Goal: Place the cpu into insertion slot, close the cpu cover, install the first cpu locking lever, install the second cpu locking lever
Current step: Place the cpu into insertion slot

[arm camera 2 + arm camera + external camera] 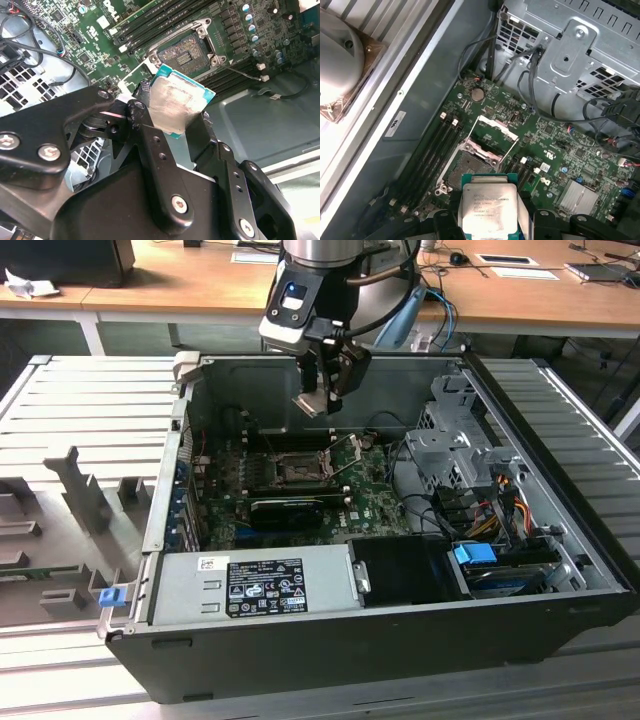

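We've got the claw (172,125) clamped on the cpu (489,207), its fingers (150,140) pinching two opposite edges, and the chip looks tilted in the exterior view. Below the claw, well apart from the chip, sits the insertion slot (470,170), bare and dark on the green board (570,155). The cpu cover (496,126) stands swung up on the side of the slot away from the claw, so the way in looks free. To do this well, we reckon the chip wants levelling flat over the slot and its corners squared to the metal rim. Then it's a straight, gentle drop with no sideways slide, since those contacts look easy to bend. The cables (530,85) by the drive cage (580,45) lie off to the claw's side, apart from the slot
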### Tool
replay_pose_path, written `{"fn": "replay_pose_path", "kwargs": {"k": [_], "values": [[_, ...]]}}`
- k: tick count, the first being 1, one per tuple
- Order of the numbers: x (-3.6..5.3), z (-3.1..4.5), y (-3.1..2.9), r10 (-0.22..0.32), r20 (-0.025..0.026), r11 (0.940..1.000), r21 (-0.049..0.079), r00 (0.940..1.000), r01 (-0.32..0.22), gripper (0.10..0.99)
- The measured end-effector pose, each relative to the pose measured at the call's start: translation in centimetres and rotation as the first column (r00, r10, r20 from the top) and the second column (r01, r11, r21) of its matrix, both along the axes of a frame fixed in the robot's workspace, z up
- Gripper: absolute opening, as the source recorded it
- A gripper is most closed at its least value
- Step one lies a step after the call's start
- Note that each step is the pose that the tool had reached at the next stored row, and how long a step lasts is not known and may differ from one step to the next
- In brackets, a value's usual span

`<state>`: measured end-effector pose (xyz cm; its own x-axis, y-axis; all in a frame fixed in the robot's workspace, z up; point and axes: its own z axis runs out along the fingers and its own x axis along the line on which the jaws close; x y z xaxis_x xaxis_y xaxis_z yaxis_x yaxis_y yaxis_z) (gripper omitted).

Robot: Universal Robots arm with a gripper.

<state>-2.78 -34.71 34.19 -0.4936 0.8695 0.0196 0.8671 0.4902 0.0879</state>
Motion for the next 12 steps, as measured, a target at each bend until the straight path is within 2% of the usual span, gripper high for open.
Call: {"fn": "replay_pose_path", "kwargs": {"k": [12], "values": [[0.00,-0.06,0.00,-0.037,0.0000,0.9993,0.000,0.9993,0.037,0.525]]}}
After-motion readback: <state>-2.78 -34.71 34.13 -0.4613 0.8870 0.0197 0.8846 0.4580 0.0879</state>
